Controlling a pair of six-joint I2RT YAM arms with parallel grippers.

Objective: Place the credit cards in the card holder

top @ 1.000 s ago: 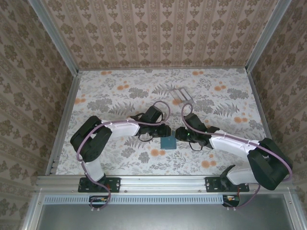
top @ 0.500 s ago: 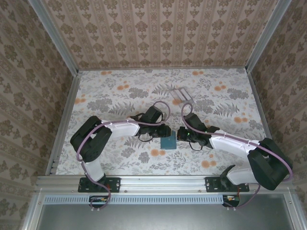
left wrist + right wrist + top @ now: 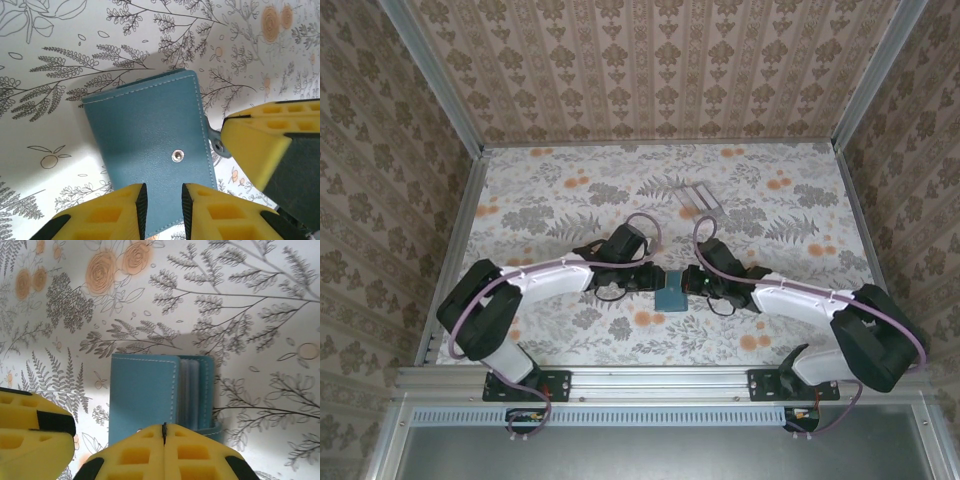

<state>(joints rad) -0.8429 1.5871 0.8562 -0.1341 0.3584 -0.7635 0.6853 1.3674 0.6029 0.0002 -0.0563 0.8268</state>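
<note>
The teal card holder (image 3: 672, 291) lies on the flowered table between my two grippers. In the left wrist view the card holder (image 3: 145, 125) shows its cover and snap dot, and my left gripper (image 3: 162, 212) hovers over its near edge, jaws a narrow gap apart with nothing pinched. My right gripper (image 3: 163, 432) is shut, fingertips meeting at the edge of the card holder (image 3: 142, 390), whose cover stands slightly ajar over pale pockets. Its closure tab (image 3: 217, 145) pokes out beside the right finger (image 3: 260, 145). The pale credit cards (image 3: 696, 195) lie farther back, apart from both grippers.
Both arms meet low over the table's middle, left gripper (image 3: 653, 277) and right gripper (image 3: 696, 283) almost touching across the holder. Patterned walls and metal rails (image 3: 450, 260) bound the table. Open floral tabletop lies left, right and behind.
The right gripper has closed at the holder's edge. The left arm's elbow has swung out to the left and lower. The holder has stayed in place.
</note>
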